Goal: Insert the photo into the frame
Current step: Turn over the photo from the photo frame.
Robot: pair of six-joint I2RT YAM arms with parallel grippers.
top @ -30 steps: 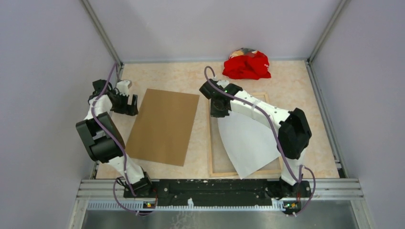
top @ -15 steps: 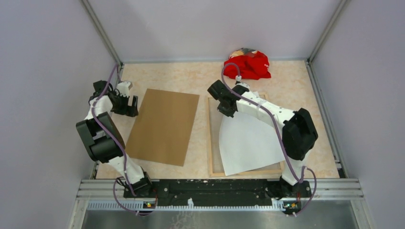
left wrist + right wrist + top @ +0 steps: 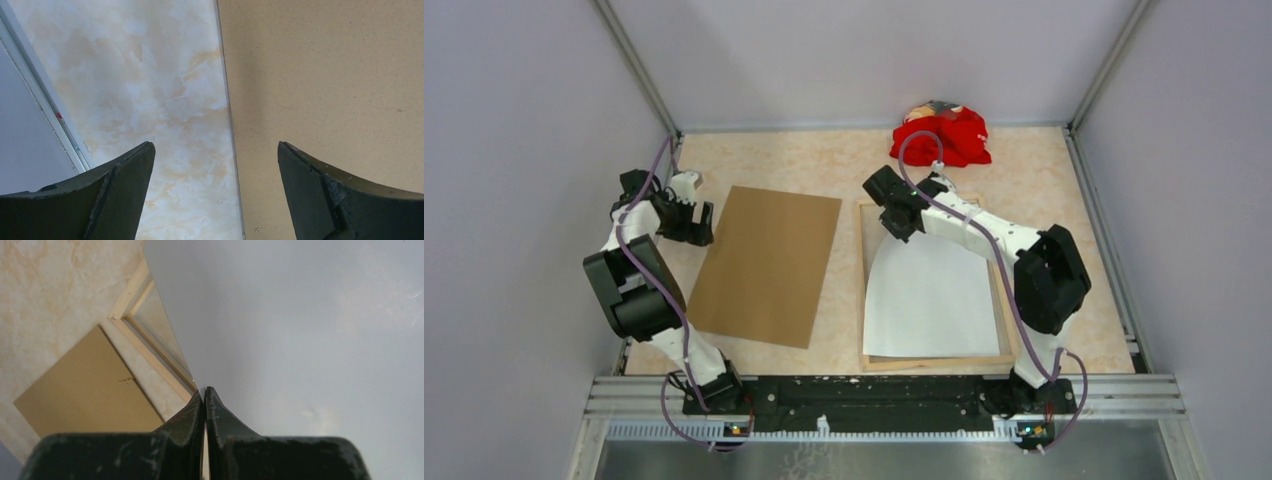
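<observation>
photo (image 3: 929,300), white back up, is laid over frame (image 3: 863,250), far corner pinched in right jaws. judged light, thin, floppy: best gripped at an edge. left jaws spread, empty, by board (image 3: 769,265).

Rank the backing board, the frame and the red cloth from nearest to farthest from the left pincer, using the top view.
1. The backing board, right beside the open left pincer.
2. The frame, farther right, mid-table.
3. The red cloth, at the far back right.
</observation>
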